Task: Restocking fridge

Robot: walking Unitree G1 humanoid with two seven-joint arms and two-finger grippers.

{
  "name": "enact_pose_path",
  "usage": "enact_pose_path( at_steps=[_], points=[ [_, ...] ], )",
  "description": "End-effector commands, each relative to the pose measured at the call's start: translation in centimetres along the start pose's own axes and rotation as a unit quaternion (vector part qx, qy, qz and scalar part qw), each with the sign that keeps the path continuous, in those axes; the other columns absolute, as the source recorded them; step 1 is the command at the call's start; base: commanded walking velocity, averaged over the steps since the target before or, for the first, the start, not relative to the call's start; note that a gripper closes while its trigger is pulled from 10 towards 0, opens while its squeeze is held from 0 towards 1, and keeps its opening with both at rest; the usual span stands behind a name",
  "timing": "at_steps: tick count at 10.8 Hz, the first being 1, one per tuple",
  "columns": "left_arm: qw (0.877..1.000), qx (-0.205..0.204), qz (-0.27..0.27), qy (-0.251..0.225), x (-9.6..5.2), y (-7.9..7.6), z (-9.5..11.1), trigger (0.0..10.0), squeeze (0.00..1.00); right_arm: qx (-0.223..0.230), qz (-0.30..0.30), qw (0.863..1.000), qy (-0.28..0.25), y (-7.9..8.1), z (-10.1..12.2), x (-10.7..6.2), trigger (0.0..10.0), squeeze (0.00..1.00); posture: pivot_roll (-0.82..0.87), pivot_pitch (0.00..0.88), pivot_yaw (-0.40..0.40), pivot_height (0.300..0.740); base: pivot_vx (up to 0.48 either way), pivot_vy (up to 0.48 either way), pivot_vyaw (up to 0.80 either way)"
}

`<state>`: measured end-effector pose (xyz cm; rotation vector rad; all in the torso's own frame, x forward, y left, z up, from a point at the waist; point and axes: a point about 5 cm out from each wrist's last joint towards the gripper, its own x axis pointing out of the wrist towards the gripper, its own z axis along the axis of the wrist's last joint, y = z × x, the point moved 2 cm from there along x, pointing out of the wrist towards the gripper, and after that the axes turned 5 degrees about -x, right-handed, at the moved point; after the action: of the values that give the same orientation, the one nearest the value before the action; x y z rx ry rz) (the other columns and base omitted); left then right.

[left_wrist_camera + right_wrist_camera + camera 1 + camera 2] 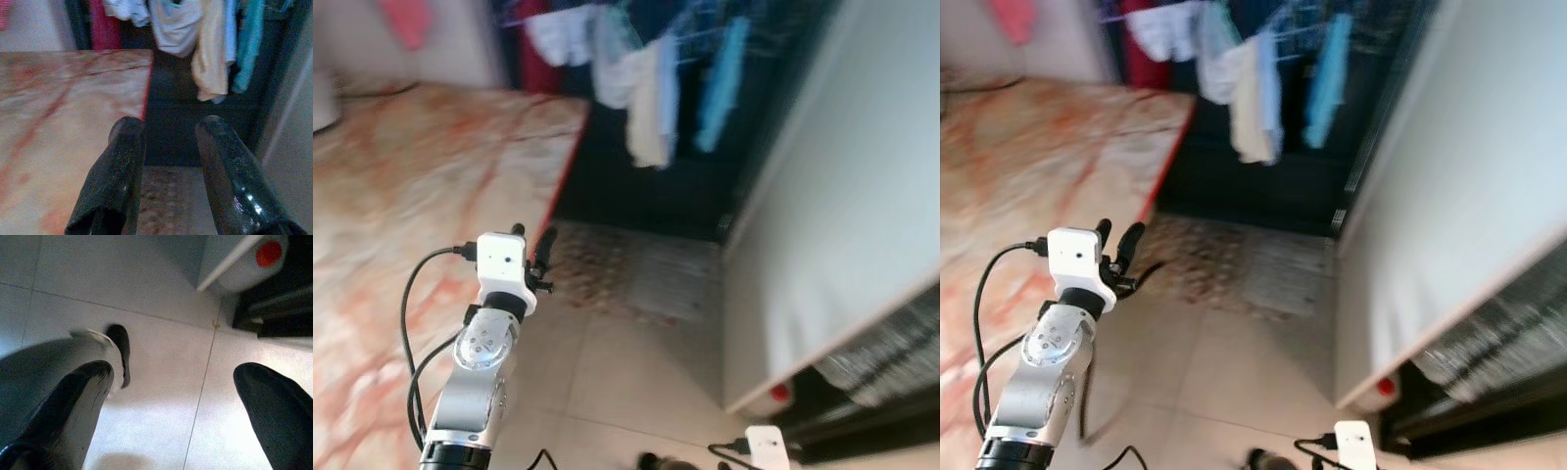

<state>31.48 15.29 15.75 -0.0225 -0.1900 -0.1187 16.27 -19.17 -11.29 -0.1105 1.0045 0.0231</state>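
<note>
I judge the tall white panel (842, 196) on my right to be the fridge door or side, its lower corner near a white container with a red cap (780, 394); past it sits a dark opening with crinkled plastic wrapping (886, 357). I see no stock item in either claw. My left gripper (532, 257) is raised just off the edge of the orange-and-cream marbled countertop (421, 196), fingers apart with nothing between them. My right gripper (171, 401) hangs low over the pale tiled floor (156, 303), fingers spread wide and empty. Since the head views are blurred, I would settle the body first, then find what needs restocking before reaching. I would keep my left arm off the countertop's red edge and away from the hanging laundry (646, 88) beyond.
</note>
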Motion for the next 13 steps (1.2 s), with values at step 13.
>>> enact_pose_path(
  at_steps=[13],
  points=[
    [1.0, 0.014, -0.012, 0.012, -0.18, -0.07, -1.0, 10.0, 0.0, 0.0, 0.004, 1.0, 0.022, 0.3, -1.23, -0.19, 10.0, 0.0, -0.14, 0.165, -0.022, 0.74, 0.0, 0.0, -0.46]
  ],
)
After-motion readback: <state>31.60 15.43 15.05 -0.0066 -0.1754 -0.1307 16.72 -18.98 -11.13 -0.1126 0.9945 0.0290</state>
